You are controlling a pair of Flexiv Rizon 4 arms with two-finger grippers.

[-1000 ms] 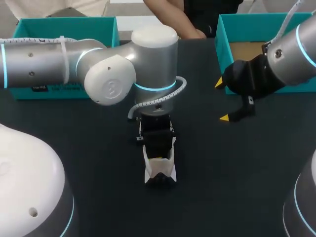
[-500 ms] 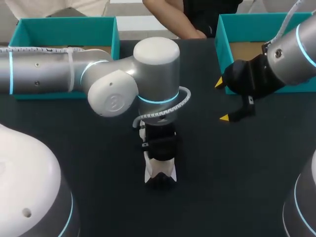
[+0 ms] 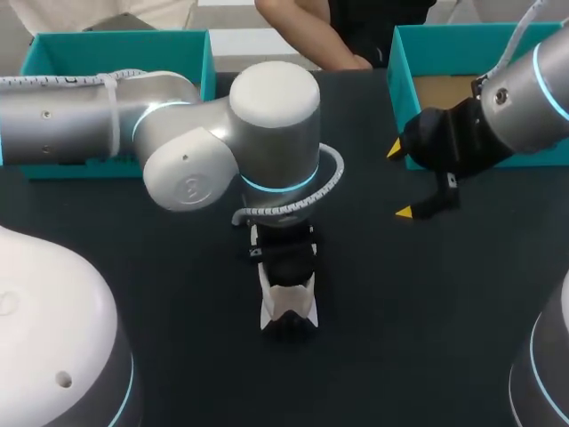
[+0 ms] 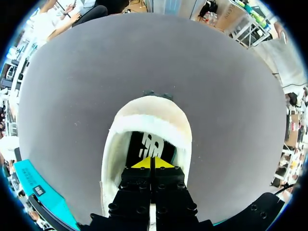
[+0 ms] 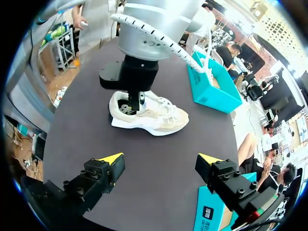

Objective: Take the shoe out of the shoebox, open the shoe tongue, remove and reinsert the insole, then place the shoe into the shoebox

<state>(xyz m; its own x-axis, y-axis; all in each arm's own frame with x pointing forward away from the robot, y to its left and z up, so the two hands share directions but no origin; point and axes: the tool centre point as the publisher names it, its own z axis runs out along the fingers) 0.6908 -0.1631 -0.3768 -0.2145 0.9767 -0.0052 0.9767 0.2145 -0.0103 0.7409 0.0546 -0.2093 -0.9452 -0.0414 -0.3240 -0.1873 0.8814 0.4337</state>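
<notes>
1. Table (image 3: 400, 338): dark top, bearing all that follows.
2. Left arm (image 3: 89, 124): enters at 9 o'clock, wrist upright over the table's middle.
3. Right arm (image 3: 524, 98): enters at 2 o'clock.
4. Left teal box (image 3: 116, 44): at 10 o'clock, open.
5. Right teal box (image 3: 400, 53): at 2 o'clock, open, brown floor showing.
6. Shoe (image 3: 289, 307): white and cream, upright on its sole on the table, just toward 6 o'clock from centre, outside both boxes.
7. Right gripper (image 3: 398, 181): at 2 o'clock from the shoe, fingers spread wide, holding nothing.
8. Left gripper (image 4: 150, 163): inside the shoe's opening, yellow tips pressed together; whether they pinch anything cannot be told.
9. Insole (image 4: 144, 144): black, lying in the shoe beneath those tips.
</notes>
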